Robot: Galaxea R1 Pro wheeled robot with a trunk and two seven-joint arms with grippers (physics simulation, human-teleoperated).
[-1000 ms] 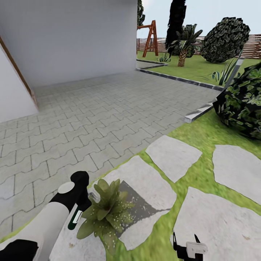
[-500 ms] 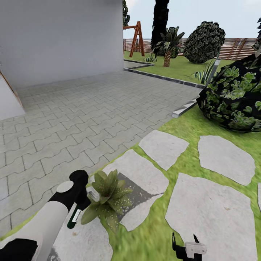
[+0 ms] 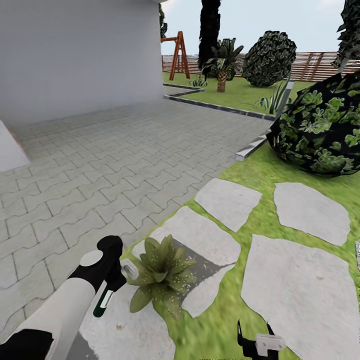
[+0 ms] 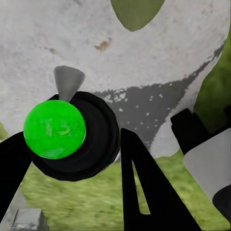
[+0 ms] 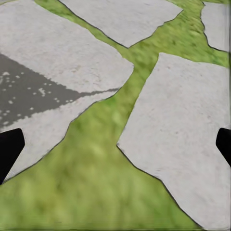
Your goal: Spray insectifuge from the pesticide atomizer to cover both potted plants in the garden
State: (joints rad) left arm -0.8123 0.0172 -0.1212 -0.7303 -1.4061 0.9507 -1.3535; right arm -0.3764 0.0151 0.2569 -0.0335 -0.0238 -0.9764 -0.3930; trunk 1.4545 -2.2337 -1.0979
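In the head view my left gripper [image 3: 113, 280] is shut on the pesticide atomizer [image 3: 104, 301], a dark green and white body whose pale grey nozzle [image 3: 131, 271] sits just beside a potted plant [image 3: 161, 272]. The plant is a low rosette of pointed green leaves standing on a stepping stone [image 3: 202, 235] in the garden. In the left wrist view the left gripper [image 4: 70, 149] clasps the atomizer [image 4: 54, 129], with its nozzle [image 4: 68, 81] over the stone and one leaf [image 4: 134, 12] at the frame's edge. My right gripper [image 3: 257, 342] hangs open over grass, its fingers wide apart in the right wrist view [image 5: 115, 144].
Several flat stepping stones [image 3: 295, 295] lie in the lawn to the right. A big dark bush [image 3: 320, 135] stands at the right, a grey paved yard [image 3: 100, 165] and a white wall [image 3: 75, 55] at the left. A palm [image 3: 221, 65], a wooden swing frame [image 3: 177, 52] and a slatted fence [image 3: 315, 65] are far back.
The whole view has swung to the right, so the bush, swing and wall sit further left. Both arms keep their pose in the picture. The plant now lies slightly further right of the nozzle.
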